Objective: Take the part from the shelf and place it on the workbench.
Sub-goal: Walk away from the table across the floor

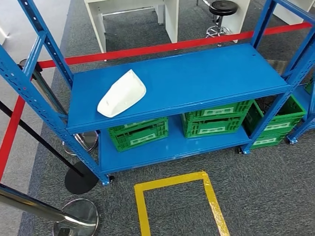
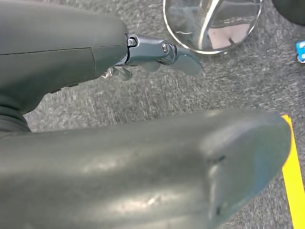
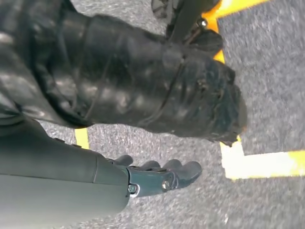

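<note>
Yellow floor marking [image 1: 178, 196] lay before the shelf [image 1: 208, 73]; both hands [image 2: 158, 52] [image 3: 162, 174] hung empty, fingers loosely apart. Reaching the part [image 1: 121, 93] called for a grasp across its width.

Head view looks forward and down on the blue shelf [image 1: 178, 78]. Both wrist views face the grey carpet closely, sharing its yellow floor tape [image 1: 174, 181].
</note>
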Tool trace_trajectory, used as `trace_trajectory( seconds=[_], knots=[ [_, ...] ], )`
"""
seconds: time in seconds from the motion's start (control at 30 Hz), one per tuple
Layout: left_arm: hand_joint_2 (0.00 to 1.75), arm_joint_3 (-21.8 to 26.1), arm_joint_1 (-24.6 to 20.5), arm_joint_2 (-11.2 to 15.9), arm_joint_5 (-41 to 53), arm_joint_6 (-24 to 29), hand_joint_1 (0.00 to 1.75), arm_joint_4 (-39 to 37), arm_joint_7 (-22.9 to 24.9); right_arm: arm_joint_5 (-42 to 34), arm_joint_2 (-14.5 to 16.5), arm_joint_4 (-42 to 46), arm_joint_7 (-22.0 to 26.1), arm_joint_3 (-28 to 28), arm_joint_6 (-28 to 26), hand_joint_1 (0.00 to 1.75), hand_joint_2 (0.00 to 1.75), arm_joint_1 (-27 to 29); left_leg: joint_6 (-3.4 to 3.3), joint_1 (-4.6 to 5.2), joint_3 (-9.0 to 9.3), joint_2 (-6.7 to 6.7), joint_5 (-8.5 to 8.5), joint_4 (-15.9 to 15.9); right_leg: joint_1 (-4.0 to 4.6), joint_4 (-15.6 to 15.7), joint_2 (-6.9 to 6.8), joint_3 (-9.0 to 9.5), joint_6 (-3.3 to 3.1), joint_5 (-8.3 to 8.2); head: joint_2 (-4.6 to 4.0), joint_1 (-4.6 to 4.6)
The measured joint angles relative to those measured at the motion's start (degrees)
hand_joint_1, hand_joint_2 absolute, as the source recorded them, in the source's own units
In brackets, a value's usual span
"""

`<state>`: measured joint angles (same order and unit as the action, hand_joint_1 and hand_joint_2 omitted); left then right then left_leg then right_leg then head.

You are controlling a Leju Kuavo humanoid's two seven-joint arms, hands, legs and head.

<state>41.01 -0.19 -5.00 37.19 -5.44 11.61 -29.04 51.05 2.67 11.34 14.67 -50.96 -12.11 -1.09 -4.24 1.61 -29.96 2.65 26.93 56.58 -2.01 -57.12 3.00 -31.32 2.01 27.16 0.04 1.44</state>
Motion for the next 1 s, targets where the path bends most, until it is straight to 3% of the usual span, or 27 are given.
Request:
trace_trajectory(
  seconds=[0.07,0.13,0.17,0.23,0.3,0.33,0.37,0.43,0.5,0.6,0.67,0.73,0.8,0.83,0.87,0.93,1.0],
  knots=[
    [0.00,0.07,0.06,0.22,-0.01,0.04,0.00,0.00,0.02,0.03,0.14,0.00,-0.01,-0.01,0.01,0.00,0.00,0.04,-0.48,0.10,0.30,-0.38,-0.44,-1.18,-0.13,0.40,0.66,-0.24,0.72,-0.45,0.00,0.15],
    [0.00,0.10,-0.06,0.13,-0.01,0.04,0.00,0.00,0.04,0.04,0.13,0.00,-0.03,-0.02,0.00,0.00,0.00,0.20,-0.63,-0.15,0.91,-1.28,-1.58,-3.18,0.09,-0.42,-0.16,-1.12,1.02,0.38,0.00,0.03],
    [0.00,0.10,-0.11,0.01,-0.01,0.03,0.00,0.00,0.05,0.03,0.10,0.00,-0.04,-0.02,-0.01,0.00,0.00,0.18,-0.58,-0.32,1.14,-1.76,-2.12,-4.11,0.26,-2.36,-0.90,-2.17,1.06,1.79,0.00,-0.16],
    [0.00,0.10,-0.06,-0.21,0.00,0.02,0.00,0.00,0.07,0.02,0.06,0.00,-0.07,-0.02,-0.01,0.00,0.00,0.03,-0.45,-0.42,0.99,-2.71,-2.40,-4.50,0.36,-9.28,-2.11,-5.44,1.28,5.75,0.00,-0.59],
    [0.00,0.12,0.00,-0.36,0.01,0.02,0.00,0.00,0.08,0.02,-0.01,0.00,-0.07,-0.01,-0.01,0.00,0.00,0.05,-0.21,-0.52,0.50,-3.71,-2.44,-4.18,0.27,-14.59,-2.45,-7.61,1.86,7.52,0.00,-0.70],
    [0.00,0.12,-0.02,-0.44,0.01,0.02,0.00,0.00,0.08,0.01,-0.10,0.00,-0.07,-0.02,-0.02,0.00,0.00,0.13,0.04,-0.68,0.19,-4.12,-2.37,-3.79,0.18,-14.30,-2.65,-7.18,2.22,6.84,0.00,-0.71],
    [0.00,0.13,-0.04,-0.51,0.01,0.01,0.00,0.00,0.08,0.01,-0.21,0.00,-0.07,-0.03,-0.03,0.00,0.00,0.20,0.40,-0.91,-0.13,-4.47,-2.19,-3.22,0.03,-11.76,-3.02,-5.57,2.62,5.33,0.00,-0.74],
    [0.00,0.13,-0.06,-0.48,0.01,0.01,0.00,0.00,0.08,0.01,-0.29,0.01,-0.07,-0.04,-0.04,0.00,0.00,0.12,1.49,-1.20,-0.93,-5.12,-1.47,-1.51,-0.37,-4.35,-4.36,-1.24,3.29,2.64,0.00,-1.06],
    [0.00,0.13,-0.09,-0.26,0.01,0.01,0.00,0.00,0.07,0.01,-0.17,0.01,-0.07,-0.05,-0.02,0.00,0.00,0.00,2.22,-1.07,-1.66,-5.58,-0.82,0.08,-0.61,-0.92,-4.91,0.77,2.66,1.96,0.00,-1.27],
    [0.00,0.11,-0.16,-0.21,0.01,0.01,0.00,0.00,0.06,0.02,-0.12,0.00,-0.07,-0.07,0.00,0.00,0.00,0.23,2.93,-1.12,-2.11,-5.57,-0.21,1.29,-0.65,-1.81,-4.08,0.27,1.43,2.04,0.00,-0.68],
    [0.00,0.12,-0.16,-0.22,0.01,0.02,0.00,0.00,0.06,0.01,-0.16,0.00,-0.07,-0.12,-0.02,0.00,0.00,0.22,3.55,-1.46,-3.40,-4.61,2.46,4.76,-0.56,-2.13,-3.55,-0.07,0.89,1.97,0.00,-0.37],
    [0.00,0.13,-0.16,-0.27,0.01,0.02,0.00,0.00,0.06,0.01,-0.20,0.00,-0.07,-0.18,-0.04,0.00,0.00,0.11,3.84,-1.69,-6.41,-3.76,6.62,12.31,-0.25,-2.12,-2.96,-0.36,0.40,1.76,0.00,-0.04],
    [0.00,0.13,-0.11,-0.35,0.01,0.02,0.00,0.00,0.06,0.02,-0.20,0.00,-0.07,-0.22,-0.05,0.00,0.00,0.14,3.50,-1.61,-8.86,-3.50,8.61,18.07,0.16,-1.98,-2.33,-0.60,0.12,1.50,0.00,0.08],
    [0.00,0.13,-0.09,-0.38,0.01,0.02,0.00,0.00,0.06,0.02,-0.20,0.00,-0.07,-0.23,-0.05,0.00,0.00,0.18,3.00,-1.43,-8.86,-3.34,8.02,18.12,0.38,-1.89,-1.97,-0.69,0.00,1.36,0.00,0.12],
    [0.00,0.13,-0.07,-0.40,0.01,0.02,0.00,0.00,0.06,0.01,-0.19,0.00,-0.07,-0.24,-0.05,0.00,0.00,0.20,2.25,-1.06,-7.77,-3.05,6.36,15.79,0.55,-1.76,-1.58,-0.79,-0.10,1.19,0.00,0.14],
    [0.00,0.12,-0.04,-0.23,0.02,0.02,0.00,0.00,0.06,0.01,0.00,-0.01,-0.07,-0.25,-0.04,0.00,0.00,0.19,-0.02,0.21,-3.78,-1.48,2.35,7.29,0.63,-1.53,-0.81,-1.01,-0.26,0.78,0.00,0.15],
    [0.00,0.12,0.04,0.11,0.02,0.04,0.00,0.00,0.07,0.01,0.36,-0.04,-0.07,-0.27,-0.07,0.00,0.00,0.13,-1.69,1.17,-1.04,-0.11,0.55,1.49,0.35,-1.26,-0.09,-1.27,-0.04,0.32,0.00,0.20]
  ],
)
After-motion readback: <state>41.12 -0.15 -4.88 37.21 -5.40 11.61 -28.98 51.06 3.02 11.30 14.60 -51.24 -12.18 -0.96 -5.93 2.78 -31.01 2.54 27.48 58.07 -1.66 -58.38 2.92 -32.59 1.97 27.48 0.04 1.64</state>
